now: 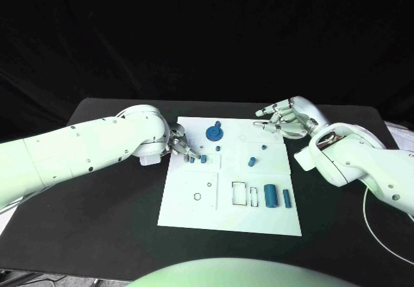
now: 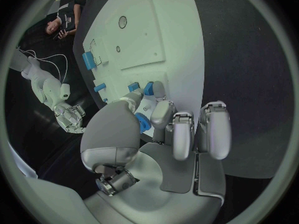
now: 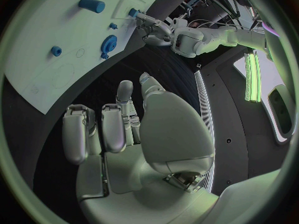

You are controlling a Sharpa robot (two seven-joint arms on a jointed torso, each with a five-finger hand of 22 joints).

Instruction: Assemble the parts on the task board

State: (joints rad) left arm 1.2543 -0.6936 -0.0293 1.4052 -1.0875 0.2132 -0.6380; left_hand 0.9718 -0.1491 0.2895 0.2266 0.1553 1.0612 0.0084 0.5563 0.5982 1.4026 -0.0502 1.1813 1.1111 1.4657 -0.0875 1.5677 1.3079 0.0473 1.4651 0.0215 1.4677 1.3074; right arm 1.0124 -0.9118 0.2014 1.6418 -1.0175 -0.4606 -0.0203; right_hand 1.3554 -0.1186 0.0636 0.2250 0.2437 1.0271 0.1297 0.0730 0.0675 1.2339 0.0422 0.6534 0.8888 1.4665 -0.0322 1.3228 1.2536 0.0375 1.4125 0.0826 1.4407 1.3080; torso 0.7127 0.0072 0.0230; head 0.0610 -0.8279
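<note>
The white task board [image 1: 228, 206] lies mid-table. My left hand [image 1: 181, 145] hovers at the board's far left edge and pinches a small blue part [image 2: 143, 123] between thumb and finger. One more blue piece stands just past its fingertips [image 2: 159, 114]. A blue gear [image 1: 214, 131], a small peg [image 1: 219, 147] and a short cylinder [image 1: 251, 161] lie further along the board. A larger cylinder [image 1: 271, 195] and a thin bar [image 1: 287, 198] sit at the near right. My right hand [image 1: 285, 119] hovers over the far right corner, fingers apart and holding nothing.
Outlined recesses [image 1: 241, 193] mark the board's near half. A thin white cable [image 1: 369, 221] runs along the black table's right side. The table's left part [image 1: 103, 197] is bare black surface.
</note>
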